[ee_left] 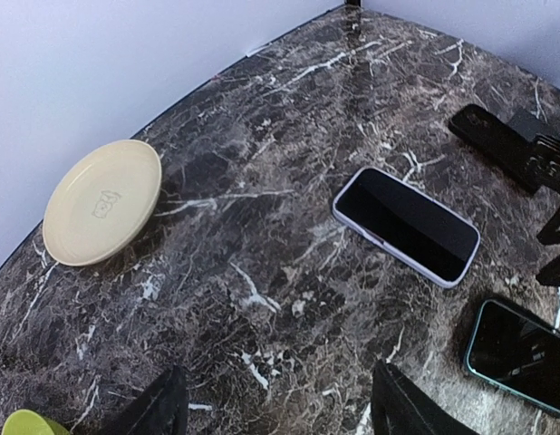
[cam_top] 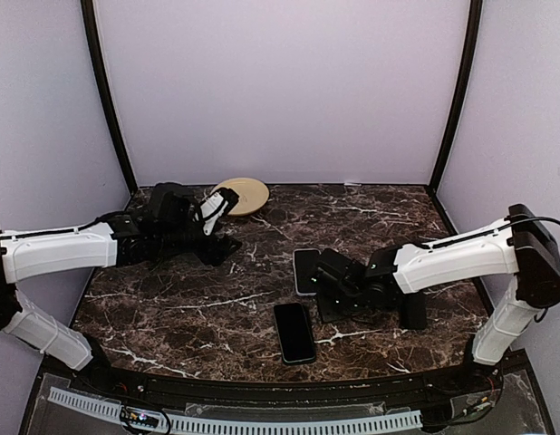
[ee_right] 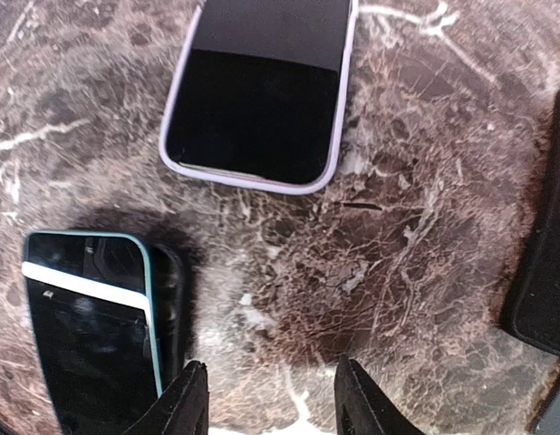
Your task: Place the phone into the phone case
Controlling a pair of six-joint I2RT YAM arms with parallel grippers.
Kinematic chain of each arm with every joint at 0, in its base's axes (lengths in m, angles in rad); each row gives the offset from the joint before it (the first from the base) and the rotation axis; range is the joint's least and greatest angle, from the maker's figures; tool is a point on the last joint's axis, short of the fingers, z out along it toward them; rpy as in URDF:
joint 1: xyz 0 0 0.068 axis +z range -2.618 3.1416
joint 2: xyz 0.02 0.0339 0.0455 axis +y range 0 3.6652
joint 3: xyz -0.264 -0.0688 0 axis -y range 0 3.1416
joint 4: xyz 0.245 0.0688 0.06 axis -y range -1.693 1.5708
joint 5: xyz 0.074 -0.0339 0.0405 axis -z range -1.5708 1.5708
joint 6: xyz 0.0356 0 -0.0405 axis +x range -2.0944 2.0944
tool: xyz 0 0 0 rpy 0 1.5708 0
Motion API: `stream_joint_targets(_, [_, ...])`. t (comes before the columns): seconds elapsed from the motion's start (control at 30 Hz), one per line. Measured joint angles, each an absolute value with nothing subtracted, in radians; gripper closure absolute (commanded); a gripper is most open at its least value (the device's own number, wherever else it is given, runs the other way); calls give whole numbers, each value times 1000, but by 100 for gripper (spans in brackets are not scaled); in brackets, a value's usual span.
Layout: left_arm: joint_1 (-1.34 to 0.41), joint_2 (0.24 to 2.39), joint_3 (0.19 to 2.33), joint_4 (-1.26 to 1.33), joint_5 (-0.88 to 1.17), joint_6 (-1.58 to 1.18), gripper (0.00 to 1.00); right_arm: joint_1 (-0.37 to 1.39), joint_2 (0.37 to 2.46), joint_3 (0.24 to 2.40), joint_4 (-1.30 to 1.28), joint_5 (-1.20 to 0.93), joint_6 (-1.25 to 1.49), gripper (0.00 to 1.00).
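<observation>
A phone (cam_top: 294, 333) (ee_right: 85, 344) (ee_left: 525, 355) with a dark screen and a teal rim lies face up near the table's front. A black edge shows along its right side; I cannot tell what that is. Behind it lies a second phone with a lavender rim and a dark glossy face. My right gripper (cam_top: 327, 283) (ee_right: 271, 385) hovers low over bare marble between the two, open and holding nothing. My left gripper (cam_top: 226, 246) (ee_left: 280, 403) is open over the table at the back left, far from both.
A cream plate (cam_top: 244, 195) (ee_left: 103, 201) sits at the back left by the wall. A yellow-green object (ee_left: 24, 422) peeks in at the left wrist view's corner. A black block (ee_right: 545, 236) lies to the right of the right gripper. The dark marble table (cam_top: 171, 317) is walled in by purple panels.
</observation>
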State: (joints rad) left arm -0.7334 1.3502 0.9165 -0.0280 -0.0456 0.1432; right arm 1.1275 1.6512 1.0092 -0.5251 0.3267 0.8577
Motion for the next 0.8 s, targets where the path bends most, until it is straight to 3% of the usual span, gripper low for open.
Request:
stream_joint_targets(0.3, [-825, 1431, 912, -150, -105, 189, 41, 1104, 1651, 940, -411, 228, 754, 60])
stream_joint_targets(0.53, [-923, 1621, 1056, -297, -229, 168, 52, 1079, 1628, 831, -294, 170, 668, 67])
stream_joint_targets(0.7, [-983, 1735, 1140, -344, -252, 165, 66, 1033, 1619, 817, -244, 132, 624, 79])
stream_joint_targets(0.8, [-1016, 1818, 1196, -385, -250, 173, 69, 1025, 1619, 816, -229, 128, 611, 79])
